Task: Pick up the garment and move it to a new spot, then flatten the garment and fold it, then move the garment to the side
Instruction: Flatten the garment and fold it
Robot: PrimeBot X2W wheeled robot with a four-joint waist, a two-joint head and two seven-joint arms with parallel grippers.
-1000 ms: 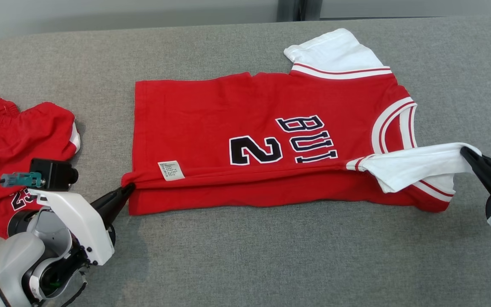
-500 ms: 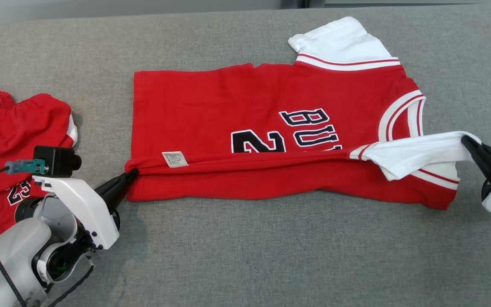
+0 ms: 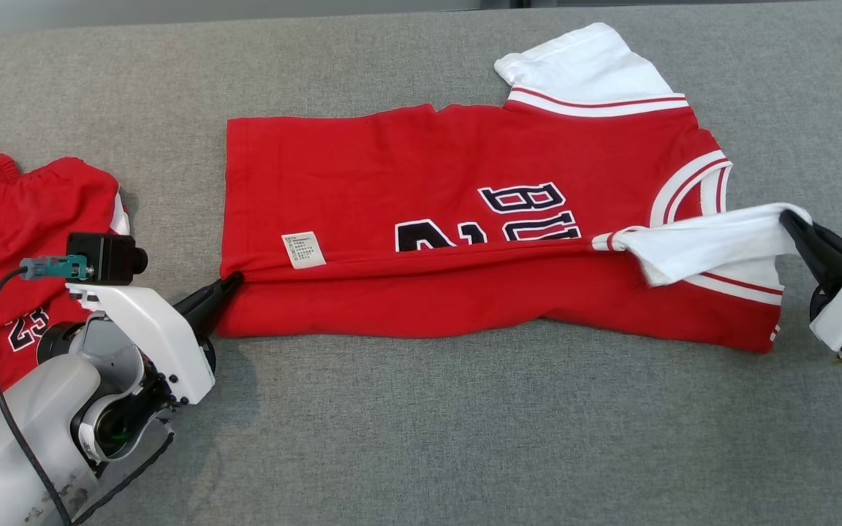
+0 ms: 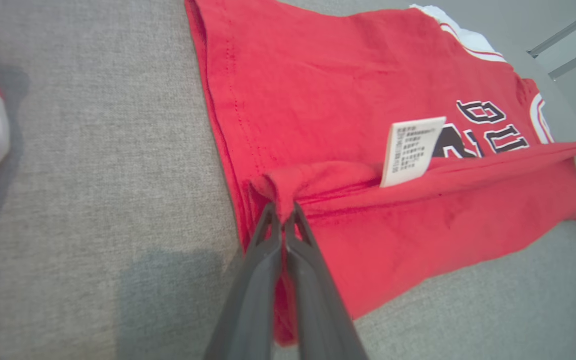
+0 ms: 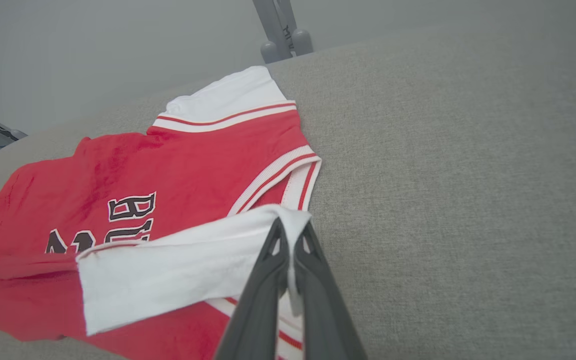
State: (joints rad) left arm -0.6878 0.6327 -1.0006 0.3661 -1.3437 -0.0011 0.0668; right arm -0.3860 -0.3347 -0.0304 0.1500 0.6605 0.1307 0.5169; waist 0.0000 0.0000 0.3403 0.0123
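The garment (image 3: pixel 406 183) is a red jersey with white sleeves and dark lettering, lying sideways on the grey surface with its near edge folded up over the body. My left gripper (image 3: pixel 232 281) is shut on the folded hem corner (image 4: pixel 280 187) at the jersey's left end. My right gripper (image 3: pixel 786 218) is shut on the tip of the near white sleeve (image 5: pixel 188 270), holding it lifted over the collar. A white care label (image 4: pixel 410 150) sticks out of the fold. The far white sleeve (image 3: pixel 585 73) lies flat at the back.
A second red garment (image 3: pixel 19 241) with white trim lies at the left edge, beside my left arm. The grey padded surface (image 3: pixel 465 438) stretches open in front of the jersey and to its right (image 5: pixel 468 175). A grey stand (image 5: pixel 280 30) rises behind the far edge.
Both grippers have carried the near edge further away from me over the jersey's body, so the fold now covers more of the number and lettering. The camera has shifted slightly.
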